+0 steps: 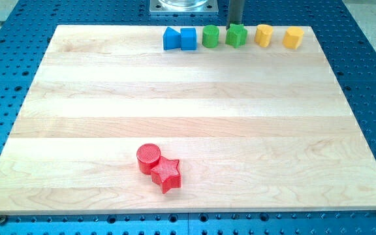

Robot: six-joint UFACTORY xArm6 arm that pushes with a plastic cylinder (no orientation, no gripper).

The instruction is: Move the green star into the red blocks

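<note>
Pale maple boards make up the table top (188, 98), which sits on a blue perforated bench (371, 78). At the far edge my rod comes down from the view's top, and my tip (234, 26) ends right behind the green star (236, 35) — touching it or a hair off, I cannot tell which. Being a bare rod, it has nothing to spread or press together, and it pinches nothing.

That star stands in a row of blocks along the far edge. Just to its left is a green cylinder (210, 36), apart from it by a narrow gap. Further left, two blue blocks touch each other: a blue cube (188, 39) and, at the row's left end, a blue block with a sloped top (171, 39) whose exact shape I cannot make out. To the star's right is a yellow block (263, 34), rounded and possibly heart-like, and then a yellow block with flat facets (293, 37) at the right end.

Well apart from all of this, near the front edge and a little left of centre, lie the red blocks — a red cylinder (148, 158) and a red star (166, 173), pressed together, the star to the right and nearer.
</note>
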